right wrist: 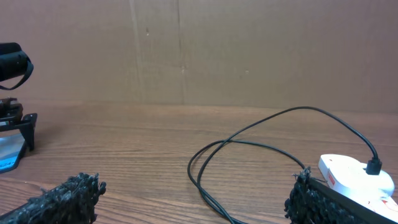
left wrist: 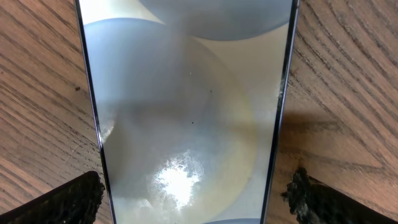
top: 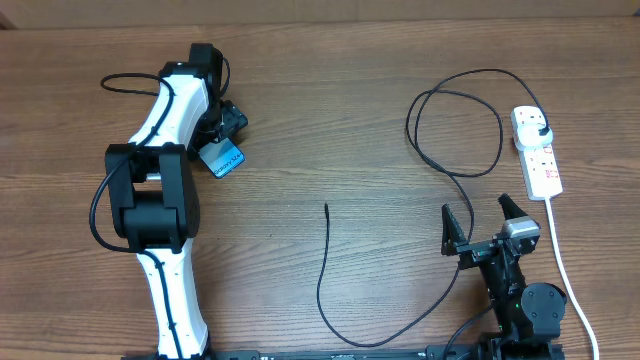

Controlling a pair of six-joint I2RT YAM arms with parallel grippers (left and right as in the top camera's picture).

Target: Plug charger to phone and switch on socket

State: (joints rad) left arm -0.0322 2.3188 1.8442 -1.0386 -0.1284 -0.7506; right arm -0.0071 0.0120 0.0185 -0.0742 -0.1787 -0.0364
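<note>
The phone point(top: 224, 160) lies on the wooden table at the upper left, its light-blue end showing below my left gripper point(top: 228, 132). In the left wrist view the phone point(left wrist: 186, 112) fills the middle of the frame. The left gripper point(left wrist: 193, 196) is open, one finger on each side of the phone with small gaps. The white socket point(top: 545, 170) lies at the right with the charger's white plug head point(top: 540, 130) in it. The charger cable point(top: 325, 245) loops across the table to its connector tip point(top: 326, 207). My right gripper point(top: 480, 228) is open and empty; the right wrist view shows its jaws point(right wrist: 193, 205), the cable point(right wrist: 189, 168) and the socket point(right wrist: 354, 174).
The socket's white cord point(top: 565, 260) runs down the right side past the right arm. A brown cardboard wall point(right wrist: 199, 50) stands behind the table. The left arm's own black cable point(top: 130, 80) loops at the far left.
</note>
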